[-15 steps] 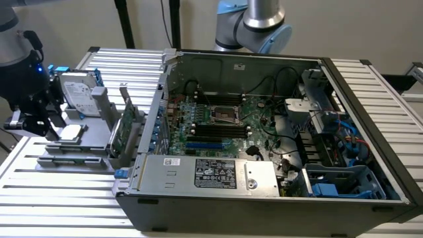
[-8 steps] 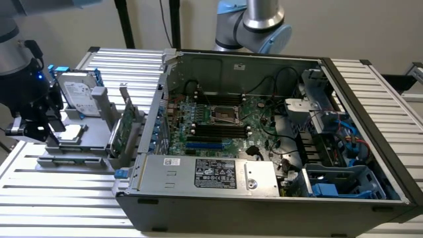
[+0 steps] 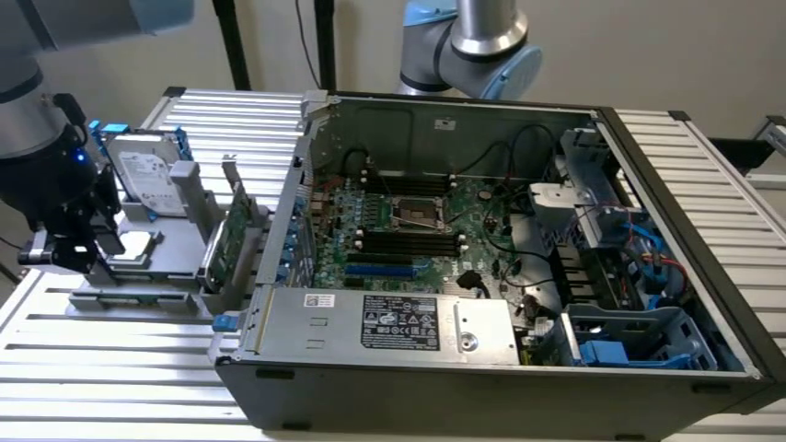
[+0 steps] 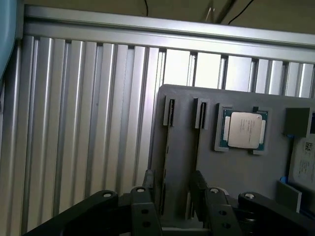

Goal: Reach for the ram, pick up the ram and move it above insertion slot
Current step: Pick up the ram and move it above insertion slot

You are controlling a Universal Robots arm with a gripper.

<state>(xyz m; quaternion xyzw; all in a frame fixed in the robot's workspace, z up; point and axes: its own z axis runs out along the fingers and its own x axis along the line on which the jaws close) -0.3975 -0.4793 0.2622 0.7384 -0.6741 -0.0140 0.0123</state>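
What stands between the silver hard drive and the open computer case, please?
A green expansion card, upright in the grey fixture, stands between the hard drive and the computer case; the exterior view shows it.

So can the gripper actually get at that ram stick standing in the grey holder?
Probably yes: the gripper hangs right over the ram, open, with a finger on either side of the edge-on stick. Nothing else in the grey holder seems to lie between them.

The hard drive [image 4: 302, 164] and gripper [image 4: 172, 181] run off the wrist view's edge; at the exterior view's nine o'clock, the arm [image 3: 50, 175] hides part of the holder [image 3: 166, 244].
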